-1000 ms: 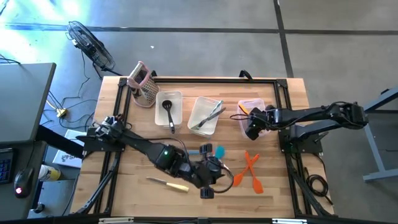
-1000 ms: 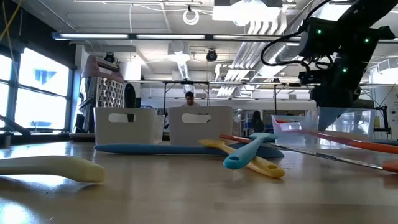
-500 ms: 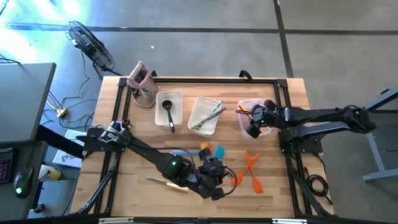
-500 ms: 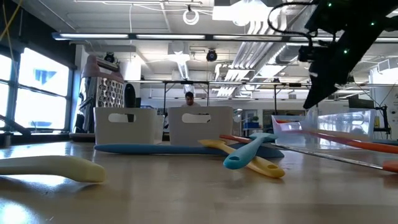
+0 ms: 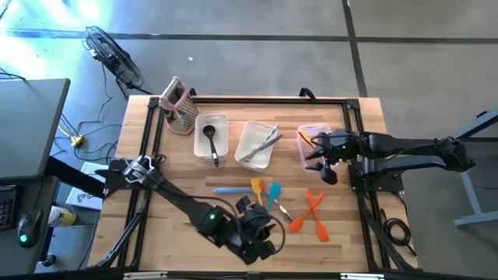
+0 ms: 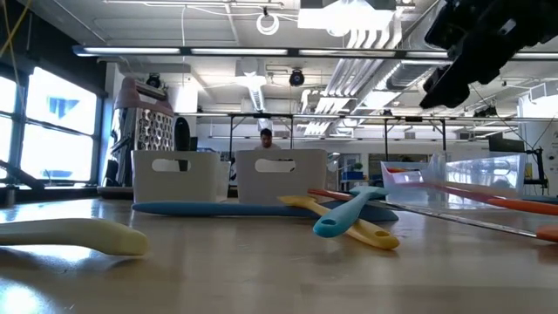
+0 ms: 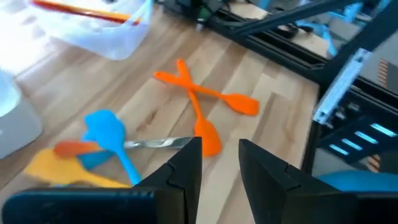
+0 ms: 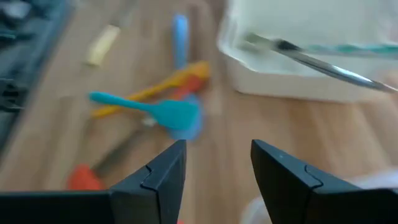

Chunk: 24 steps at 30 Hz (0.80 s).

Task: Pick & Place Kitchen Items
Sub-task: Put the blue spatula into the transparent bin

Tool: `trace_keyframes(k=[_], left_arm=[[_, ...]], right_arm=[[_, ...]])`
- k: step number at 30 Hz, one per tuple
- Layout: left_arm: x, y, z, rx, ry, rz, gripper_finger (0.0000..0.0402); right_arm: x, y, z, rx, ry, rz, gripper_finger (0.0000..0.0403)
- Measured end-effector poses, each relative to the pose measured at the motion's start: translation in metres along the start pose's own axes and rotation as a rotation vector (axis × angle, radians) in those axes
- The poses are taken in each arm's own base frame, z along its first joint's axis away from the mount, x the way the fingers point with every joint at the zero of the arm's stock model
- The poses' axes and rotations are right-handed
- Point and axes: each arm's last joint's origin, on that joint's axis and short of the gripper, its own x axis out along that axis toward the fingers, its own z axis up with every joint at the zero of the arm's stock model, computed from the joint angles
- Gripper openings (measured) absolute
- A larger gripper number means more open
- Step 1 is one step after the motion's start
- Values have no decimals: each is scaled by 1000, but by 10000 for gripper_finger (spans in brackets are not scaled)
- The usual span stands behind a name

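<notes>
Table (image 5: 171,210): wooden top inside a black frame; the near left part is bare wood, apart from a pale-handled knife (image 5: 212,229) lying there.
Far edge: three clear bins in a row, with a metal box grater with pink handle (image 5: 178,104) at the far left corner.
Left bin (image 5: 211,123): holds a black ladle (image 5: 212,140) whose handle reaches over the near rim.
Middle bin (image 5: 247,149): holds two utensils (image 5: 264,144), lying slantwise.
Right bin (image 5: 303,154): holds an orange utensil (image 5: 305,137); the right gripper is at its near left corner.
Right edge: the strip of wood beside the right bin is taken up by the right arm and its black base.
Left gripper (image 5: 261,239): near the front edge, middle of the table, jaws a narrow gap apart and holding nothing in the wrist view.
Right gripper (image 5: 327,155): raised above the table by the right bin, jaws partly open, empty.
Loose cluster: blue spatula (image 5: 274,193), yellow spatula (image 5: 257,189) and a long blue utensil (image 5: 232,190) lie together mid-table, just beyond the left gripper.
Orange spatulas (image 5: 313,211): two, crossed, on the wood to the right of the left gripper and nearer the front than the right gripper.
Small knife (image 7: 158,143): metal blade between the blue spatula and the orange pair.
Low view: the cluster lies flat on the wood before the bins; a person shows far off in the room.
</notes>
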Motion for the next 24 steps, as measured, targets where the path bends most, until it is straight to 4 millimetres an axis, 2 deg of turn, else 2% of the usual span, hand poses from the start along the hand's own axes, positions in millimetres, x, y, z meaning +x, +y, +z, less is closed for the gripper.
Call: trace_keyframes(k=[8, 14, 19, 24], left_arm=[[-6, -14, -31, -134, -115, 70, 102], [-5, -15, -50, -178, -183, 142, 102], [-2, -9, -57, -241, -206, 194, 102], [12, -6, -62, -271, -199, 219, 102]], right_arm=[[-4, 7, 2, -17, -21, 204, 174], [-5, 10, 2, -28, -9, 322, 174], [-5, 12, 1, 16, 7, 384, 174], [-6, 16, 1, 14, 25, 482, 174]])
